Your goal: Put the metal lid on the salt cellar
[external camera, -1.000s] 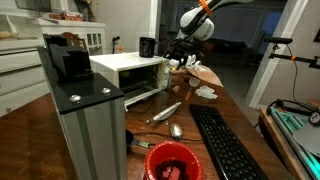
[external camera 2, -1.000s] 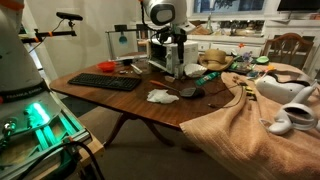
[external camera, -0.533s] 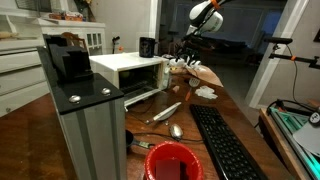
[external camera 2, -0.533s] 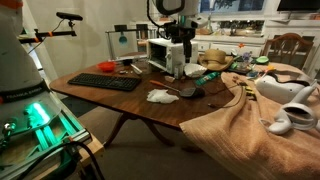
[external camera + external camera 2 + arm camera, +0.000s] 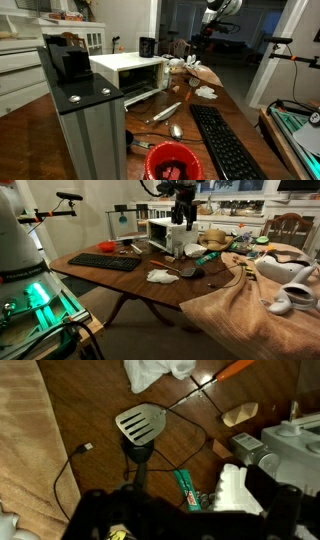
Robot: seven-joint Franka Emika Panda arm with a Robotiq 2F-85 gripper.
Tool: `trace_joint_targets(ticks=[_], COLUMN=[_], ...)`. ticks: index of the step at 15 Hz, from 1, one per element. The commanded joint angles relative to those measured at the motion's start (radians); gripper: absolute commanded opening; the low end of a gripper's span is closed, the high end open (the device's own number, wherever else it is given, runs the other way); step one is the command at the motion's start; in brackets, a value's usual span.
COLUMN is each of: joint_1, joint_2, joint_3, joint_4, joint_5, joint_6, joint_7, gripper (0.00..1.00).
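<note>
My gripper (image 5: 179,216) hangs high above the table's far part in both exterior views (image 5: 199,44), clear of everything. In the wrist view its dark fingers (image 5: 185,520) stand wide apart at the bottom edge with nothing between them. Below them a white ridged container, likely the salt cellar (image 5: 232,484), sits by the microwave. It also shows as a small white thing in an exterior view (image 5: 191,250). Small shiny metal pieces (image 5: 204,498) lie next to it; I cannot tell whether one is the lid.
A white microwave (image 5: 128,72) stands on the wooden table (image 5: 120,280). A slotted spatula (image 5: 140,426), a green packet (image 5: 188,486), a black cable and a crumpled tissue (image 5: 161,276) lie near. A keyboard (image 5: 105,262), a spoon (image 5: 176,130) and a red cup (image 5: 173,161) lie further off.
My gripper has risen from just above the white container near the microwave to well above the table. Nothing on the table has moved.
</note>
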Motion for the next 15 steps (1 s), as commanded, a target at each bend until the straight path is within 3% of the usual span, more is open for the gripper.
trace_joint_targets(ticks=[1, 6, 7, 15], joint_1=[0.001, 0.017, 0.021, 0.030], joint_2=[-0.143, -0.278, -0.204, -0.261], joint_3=[-0.020, -0.047, -0.051, -0.057], joint_4=[-0.124, -0.248, -0.170, -0.223], joint_5=[-0.076, -0.144, -0.115, -0.126], joint_6=[-0.030, -0.010, -0.018, -0.017], joint_7=[-0.155, -0.273, -0.237, -0.265], gripper=[1.00, 1.00, 1.00, 1.00])
